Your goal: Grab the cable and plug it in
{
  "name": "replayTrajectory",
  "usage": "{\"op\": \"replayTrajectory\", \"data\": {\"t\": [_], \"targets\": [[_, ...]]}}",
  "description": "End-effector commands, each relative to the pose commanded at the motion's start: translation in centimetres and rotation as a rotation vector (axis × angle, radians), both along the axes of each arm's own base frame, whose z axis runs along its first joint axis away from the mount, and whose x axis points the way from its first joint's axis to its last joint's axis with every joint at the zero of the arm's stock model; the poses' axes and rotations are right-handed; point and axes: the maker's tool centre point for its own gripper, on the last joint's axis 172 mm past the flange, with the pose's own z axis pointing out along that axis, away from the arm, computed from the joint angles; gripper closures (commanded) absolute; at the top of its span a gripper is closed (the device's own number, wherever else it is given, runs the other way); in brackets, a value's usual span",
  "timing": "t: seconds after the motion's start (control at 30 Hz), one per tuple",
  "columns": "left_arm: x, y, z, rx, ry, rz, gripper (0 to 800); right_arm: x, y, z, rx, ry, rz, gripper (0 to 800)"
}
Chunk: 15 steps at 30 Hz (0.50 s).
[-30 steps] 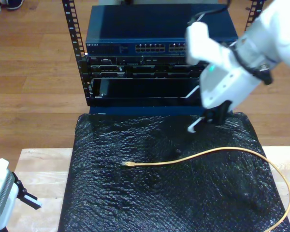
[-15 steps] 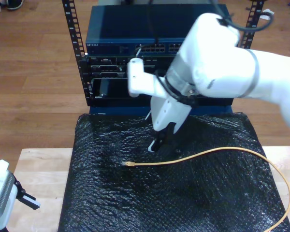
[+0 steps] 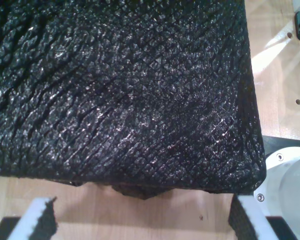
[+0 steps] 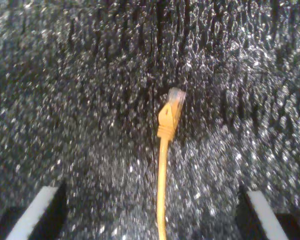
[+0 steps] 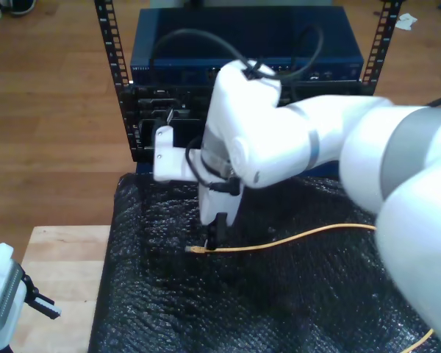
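The yellow-orange cable [image 5: 301, 235] lies across the black mat [image 5: 154, 309], and its clear plug [image 5: 194, 251] points toward the exterior view's left. My second gripper [image 5: 214, 234] hangs just above the plug end, open. In the second wrist view the plug [image 4: 176, 95] and the cable [image 4: 162, 175] lie on the mat between the two spread fingers [image 4: 40, 212], untouched, with my second gripper [image 4: 150, 197] straddling the line. My first gripper [image 5: 38, 299] rests at the exterior view's lower left, open over the mat's edge [image 3: 140, 185], with nothing between its fingers [image 3: 40, 220].
A black rack [image 5: 128, 110] with a blue network switch [image 5: 206, 37] stands behind the mat. The second arm's white body [image 5: 294, 147] covers much of the rack's front. Wooden tabletop [image 5: 59, 257] shows beside the mat. The cable's far end loops off at the exterior view's lower right [image 5: 419, 340].
The second arm has swung from the exterior view's right across the mat to the left and lowered; its gripper now hangs over the plug. The cable and the first gripper have not moved.
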Motion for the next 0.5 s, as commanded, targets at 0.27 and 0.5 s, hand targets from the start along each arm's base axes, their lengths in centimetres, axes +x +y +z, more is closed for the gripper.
{"op": "replayTrajectory", "data": {"t": [0.27,0.5], "targets": [[0.0,0.0,0.0,0.000,-0.001,0.000,0,1.0,-0.2,-2.8,-0.028,-0.010,-0.039,26],[0.0,0.1,0.0,0.000,-0.001,0.001,0,1.5,-0.1,-4.7,-0.035,-0.009,-0.056,45]]}}
